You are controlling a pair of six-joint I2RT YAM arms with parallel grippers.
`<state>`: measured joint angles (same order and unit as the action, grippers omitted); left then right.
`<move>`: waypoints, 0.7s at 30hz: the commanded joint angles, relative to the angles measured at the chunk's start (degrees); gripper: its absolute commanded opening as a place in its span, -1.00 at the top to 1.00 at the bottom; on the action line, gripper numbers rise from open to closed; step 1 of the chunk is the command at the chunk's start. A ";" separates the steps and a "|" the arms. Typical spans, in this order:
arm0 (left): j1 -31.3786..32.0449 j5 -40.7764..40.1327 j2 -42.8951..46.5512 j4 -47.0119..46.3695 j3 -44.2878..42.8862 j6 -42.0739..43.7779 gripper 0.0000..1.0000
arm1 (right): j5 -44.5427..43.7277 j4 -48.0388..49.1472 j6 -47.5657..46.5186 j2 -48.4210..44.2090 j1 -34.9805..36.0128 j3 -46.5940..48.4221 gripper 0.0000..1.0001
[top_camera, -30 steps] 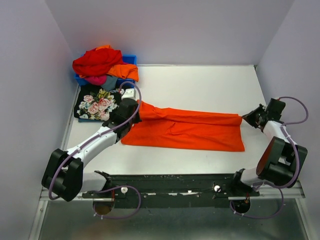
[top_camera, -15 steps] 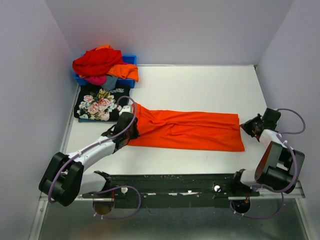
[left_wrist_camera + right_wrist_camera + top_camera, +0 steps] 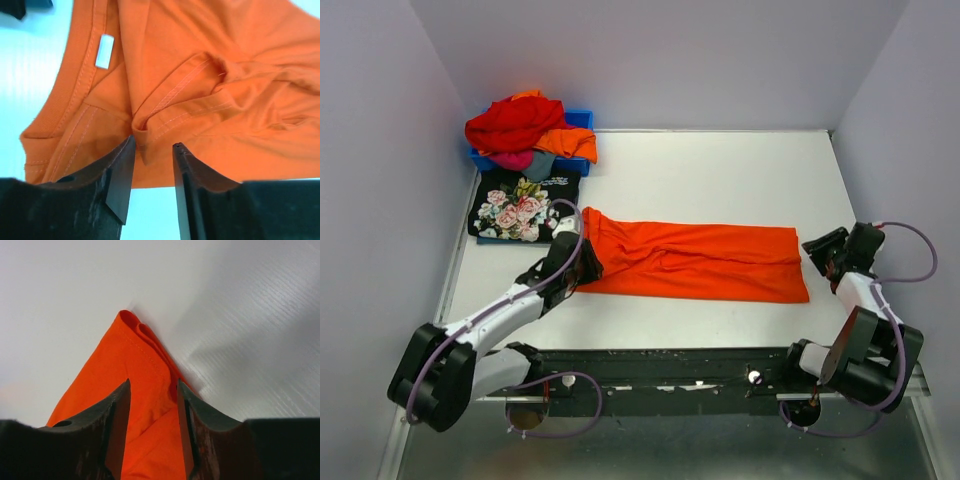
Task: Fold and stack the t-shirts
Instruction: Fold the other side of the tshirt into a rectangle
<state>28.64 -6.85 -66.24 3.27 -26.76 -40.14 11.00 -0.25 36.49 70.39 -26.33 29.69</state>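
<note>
Fingers of the left gripper (image 3: 154,142) and right gripper (image 3: 153,382) stand parted at opposite ends of the orange t-shirt (image 3: 695,262), a long folded strip (collar end left) on the table (image 3: 720,170). Beyond lies the black rose-print t-shirt (image 3: 520,205); farthest back, heaped t-shirts (image 3: 515,122) top the blue bin (image 3: 582,118).

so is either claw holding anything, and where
Nothing held: left claw open at the collar end of the bright orange cloth t-shirt, right claw open at its hem corner.

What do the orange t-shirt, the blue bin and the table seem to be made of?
Orange t-shirt: soft matte cloth, probably cotton; it creases and shows stitched hems. Blue bin: likely hard plastic; even colour, straight rim. Table: white, faintly glossy sheet with fine ribs, perhaps corrugated plastic.
</note>
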 commanded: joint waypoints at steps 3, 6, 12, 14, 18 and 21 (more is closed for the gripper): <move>0.36 -5.09 9.99 4.20 -4.34 0.41 -0.04 | 5.85 3.94 -3.44 -8.25 -0.04 -0.78 -0.07; 0.01 -6.42 7.28 3.59 -7.76 0.94 -0.06 | 11.66 2.98 -4.67 -7.12 2.23 1.06 -0.05; -2.36 -5.28 -4.14 0.69 -16.47 1.82 -0.07 | 9.57 -1.33 -7.75 -3.86 11.55 4.76 0.26; -3.85 -4.05 -8.01 -0.54 -19.19 1.73 -0.07 | 9.74 -1.50 -7.84 -1.58 12.88 5.37 0.48; -7.71 0.60 -16.89 -2.82 -24.38 -0.37 -0.03 | 8.34 -1.94 -5.74 4.57 12.97 6.52 0.98; -10.18 5.08 -23.31 -3.00 -27.28 -2.83 0.03 | 3.77 -3.17 -2.49 6.86 12.88 6.34 0.99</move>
<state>21.65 -8.29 -82.41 2.22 -50.33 -39.81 19.68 -0.30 30.92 74.61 -13.41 35.09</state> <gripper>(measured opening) 0.510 0.014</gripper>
